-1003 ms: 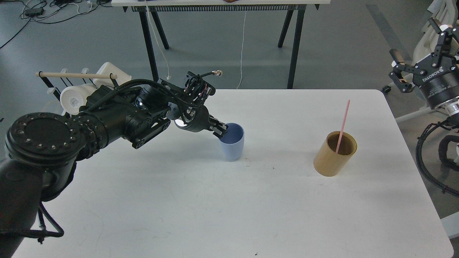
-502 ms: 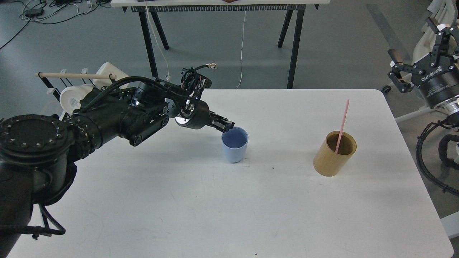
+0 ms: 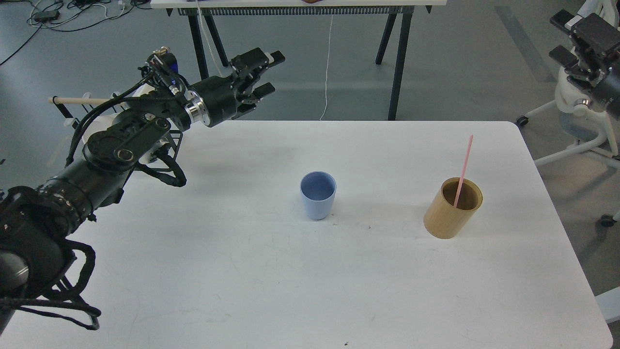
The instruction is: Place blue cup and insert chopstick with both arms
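The left gripper (image 3: 264, 72) is now hanging released and empty, lifted up and back well to the left of the blue cup (image 3: 317, 195), whose rim it was at half a second ago. By my judgement the cup is placed: it is standing upright on the white table (image 3: 242, 271). One cup is showing. Right of the cup, well apart, one bamboo holder (image 3: 453, 207) is holding one pink chopstick (image 3: 462, 169), leaning. Far right of the cup, the right gripper (image 3: 574, 34) is pulling higher; it is released and empty.
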Action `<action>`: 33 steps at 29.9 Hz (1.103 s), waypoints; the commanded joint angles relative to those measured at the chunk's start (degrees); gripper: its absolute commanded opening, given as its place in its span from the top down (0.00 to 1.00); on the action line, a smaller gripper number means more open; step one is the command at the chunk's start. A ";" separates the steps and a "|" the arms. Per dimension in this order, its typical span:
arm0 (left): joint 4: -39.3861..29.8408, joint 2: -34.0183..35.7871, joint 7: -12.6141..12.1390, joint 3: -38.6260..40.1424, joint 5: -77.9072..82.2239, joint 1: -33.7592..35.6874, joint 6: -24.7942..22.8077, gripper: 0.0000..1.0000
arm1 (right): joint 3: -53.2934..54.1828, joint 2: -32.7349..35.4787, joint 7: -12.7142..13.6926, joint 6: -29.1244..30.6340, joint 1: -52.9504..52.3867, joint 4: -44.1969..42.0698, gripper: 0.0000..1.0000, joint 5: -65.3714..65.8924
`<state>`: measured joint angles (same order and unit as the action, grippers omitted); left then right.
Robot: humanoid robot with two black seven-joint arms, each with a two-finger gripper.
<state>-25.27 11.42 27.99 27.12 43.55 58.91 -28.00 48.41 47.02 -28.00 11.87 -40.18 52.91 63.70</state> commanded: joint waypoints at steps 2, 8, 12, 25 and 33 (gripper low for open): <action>-0.13 2.82 0.01 1.62 -12.78 -0.20 0.00 0.05 | -10.42 1.41 0.00 -13.33 1.25 0.79 0.02 6.35; -0.13 3.52 0.01 1.80 -14.28 -0.29 0.00 0.04 | -27.48 1.15 0.00 -27.32 1.16 1.05 0.05 6.35; -0.13 3.87 0.01 1.62 -14.20 -1.69 0.00 0.03 | -28.81 0.27 0.00 -29.01 1.42 1.14 0.05 6.26; -0.13 4.58 0.01 1.44 -14.02 -3.98 0.00 0.02 | -31.36 -5.52 0.00 -31.55 2.04 2.72 0.05 9.06; -0.04 5.11 0.01 1.44 -14.02 -4.68 0.00 0.01 | -36.10 -11.24 0.00 -31.55 1.86 -0.61 0.15 11.89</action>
<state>-25.35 16.48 28.00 28.56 29.53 54.40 -28.00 14.46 37.79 -27.99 -19.67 -38.23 53.68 75.44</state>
